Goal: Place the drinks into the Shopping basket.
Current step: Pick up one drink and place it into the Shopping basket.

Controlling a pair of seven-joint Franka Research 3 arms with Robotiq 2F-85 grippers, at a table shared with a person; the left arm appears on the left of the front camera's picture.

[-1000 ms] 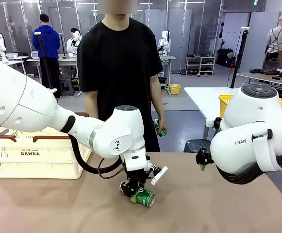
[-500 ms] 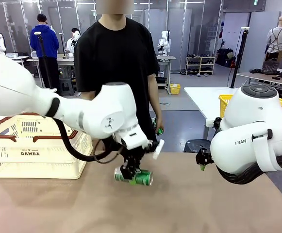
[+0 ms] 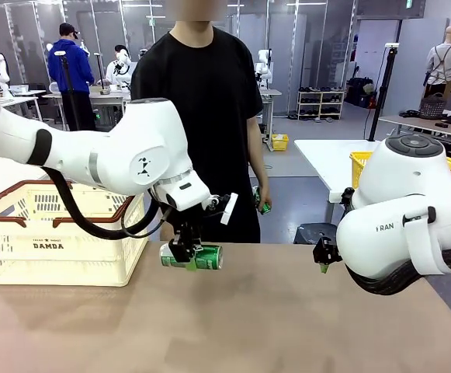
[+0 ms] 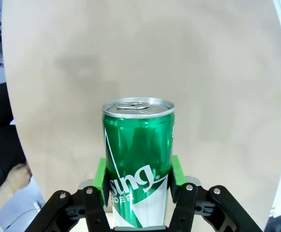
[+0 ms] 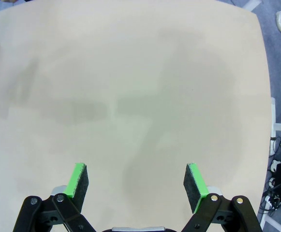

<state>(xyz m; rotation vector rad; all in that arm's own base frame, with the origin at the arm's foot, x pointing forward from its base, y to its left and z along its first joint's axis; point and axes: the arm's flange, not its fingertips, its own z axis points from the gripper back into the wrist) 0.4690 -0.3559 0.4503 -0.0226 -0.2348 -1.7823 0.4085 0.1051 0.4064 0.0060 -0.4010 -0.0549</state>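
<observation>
A green drink can (image 3: 206,257) with white markings hangs on its side above the table, just right of the Shopping basket (image 3: 54,245). My left gripper (image 3: 185,250) is shut on it. In the left wrist view the green pads (image 4: 100,181) press both sides of the can (image 4: 138,154), whose silver top points away from me. The person across the table holds a second small green can (image 3: 262,206) in a lowered hand. My right gripper (image 3: 324,263) hovers at the right of the table; in its own view it (image 5: 138,182) stands open over bare tabletop with nothing between the pads.
A yellow mesh basket (image 3: 360,165) sits on another table behind my right arm. The person stands at the far edge, centre. A hand (image 4: 17,176) shows at the lower left of the left wrist view. Bare tabletop (image 3: 287,326) lies below both grippers.
My left arm has lifted the green can off the table and carried it up and to the left, toward the Shopping basket. The right arm has stayed still.
</observation>
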